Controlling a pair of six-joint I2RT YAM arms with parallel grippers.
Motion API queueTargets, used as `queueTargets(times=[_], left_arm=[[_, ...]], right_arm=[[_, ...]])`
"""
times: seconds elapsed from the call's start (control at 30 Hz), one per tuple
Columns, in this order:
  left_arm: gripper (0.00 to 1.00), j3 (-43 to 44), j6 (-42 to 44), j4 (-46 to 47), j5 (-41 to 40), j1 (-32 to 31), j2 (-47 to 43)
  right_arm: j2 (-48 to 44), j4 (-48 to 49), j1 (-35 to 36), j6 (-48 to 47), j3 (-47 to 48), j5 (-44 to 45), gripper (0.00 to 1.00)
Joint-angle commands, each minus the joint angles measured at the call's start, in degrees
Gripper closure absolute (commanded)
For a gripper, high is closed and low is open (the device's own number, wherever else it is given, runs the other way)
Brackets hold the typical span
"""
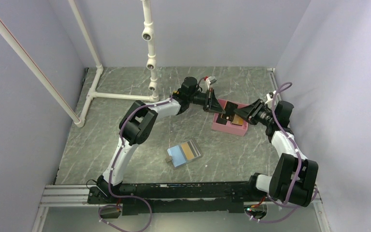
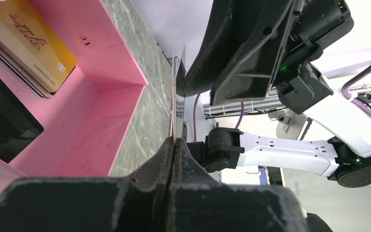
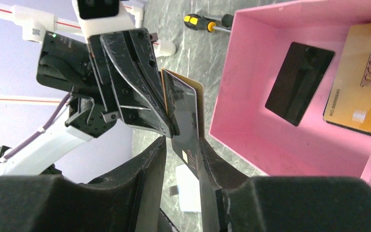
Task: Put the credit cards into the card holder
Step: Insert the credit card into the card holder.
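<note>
So the left gripper (image 2: 175, 145) is clamped tight on a pinched card (image 3: 183, 104), which is held roughly flat in the air just above the pink tray, up off the table (image 1: 125, 145). From the left wrist view the card is only seen as a thin line running out of the closed fingertips. The right gripper (image 3: 182, 145) is parked around the same card's other end, but its fingers (image 3: 159, 159) are spread apart. A clear gap is seen on one side, while the other finger looks to be right against the card, so nothing is really being squeezed there. The card's face looks dark with a tan edge, tbh it's hard to call the colour. The rest of the credit cards (image 2: 24, 43) are left in the pink tray: a tan VIP card (image 3: 362, 92) is stacked on top of a few others, and a black card (image 3: 299, 82) is lying flat beside it. The card holder (image 1: 184, 153) is laid open on the table, well apart from the tray and nearer the arm bases, blue inside up. A tan card (image 1: 190, 150) is seen on it, though whether it's actually tucked into the pocket can't be told. A screwdriver (image 3: 205, 22) is spotted on the table past the tray.
</note>
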Motion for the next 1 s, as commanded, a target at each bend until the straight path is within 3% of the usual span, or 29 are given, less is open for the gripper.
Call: queueTargets(times=[0.0,0.23,0.4,0.57,0.97], left_arm=[[1.00,-0.16,1.84,0.52,0.72,-0.24,-2.90],[1.00,-0.49,0.65,1.96,0.91,-0.24,-2.36],[1.00,-0.28,-0.49,3.12,1.26,-0.24,-2.12],[1.00,-0.23,-0.17,2.54,1.39,-0.65,-2.03],[1.00,0.29,-0.63,2.06,1.50,-1.12,-0.97]], right_arm=[[0.19,1.63,-0.39,-0.19,4.54,1.16,0.63],[1.04,2.34,-0.39,-0.25,4.67,0.39,0.59],[1.00,-6.60,-0.38,-6.51,7.39,6.97,0.56],[3.83,-1.40,-0.30,-3.71,6.69,3.24,0.55],[3.55,1.08,0.01,-2.57,6.45,1.66,0.57]])
